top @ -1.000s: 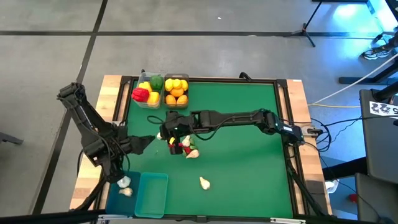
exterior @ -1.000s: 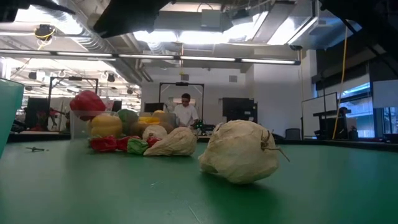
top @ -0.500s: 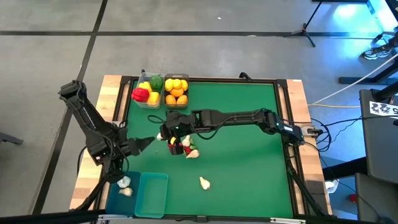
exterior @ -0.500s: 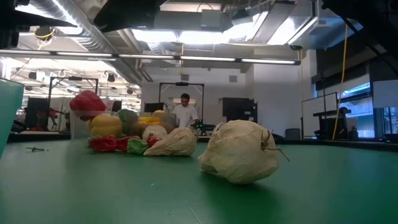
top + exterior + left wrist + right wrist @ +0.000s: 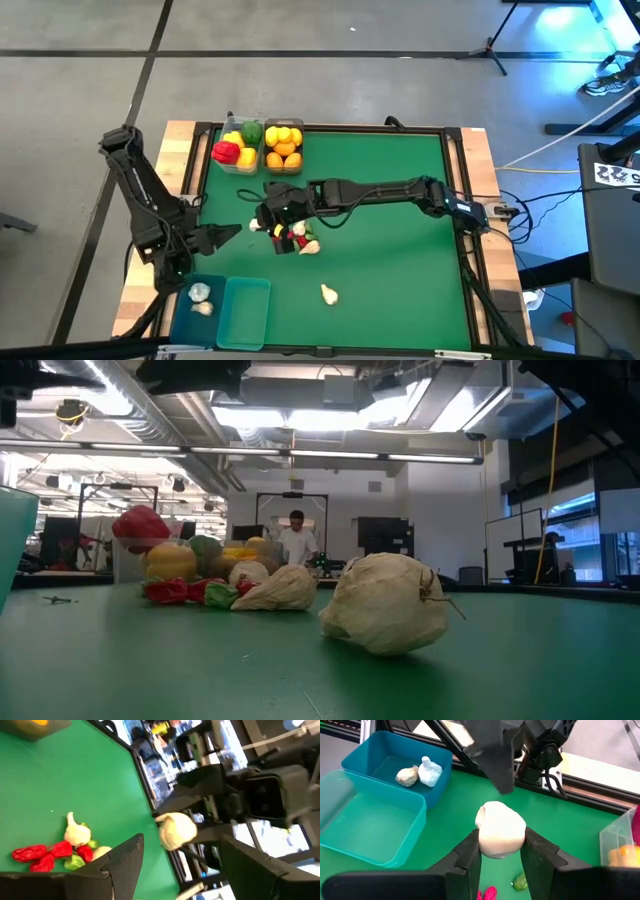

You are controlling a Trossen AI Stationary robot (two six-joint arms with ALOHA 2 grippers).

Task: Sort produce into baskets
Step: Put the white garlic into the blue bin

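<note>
Fingers of the right gripper (image 5: 500, 855) are closed on a white garlic bulb (image 5: 500, 835), which we see pinched between the two dark pads in the right wrist view. From above, we find that gripper (image 5: 268, 216) at the middle of the green table (image 5: 390, 270), reached across from the right side, just over a small pile of produce (image 5: 298, 238) made of red and green chilies and more garlic. The left gripper (image 5: 222, 234) hangs a little to the left of the pile, pointing at it, its fingers standing apart and holding nothing. Near the front of the table we see a lone garlic bulb (image 5: 328, 294) lying by itself, well apart from the pile. At the front left corner sit two teal bins side by side: the outer teal bin (image 5: 186, 312) holds two garlic bulbs, and the inner teal bin (image 5: 244, 312) beside it has nothing in it. At the far edge we see two clear bins touching each other, the peppers bin (image 5: 236, 147) with red, yellow and green peppers, and the citrus bin (image 5: 283, 146) with lemons and oranges.
</note>
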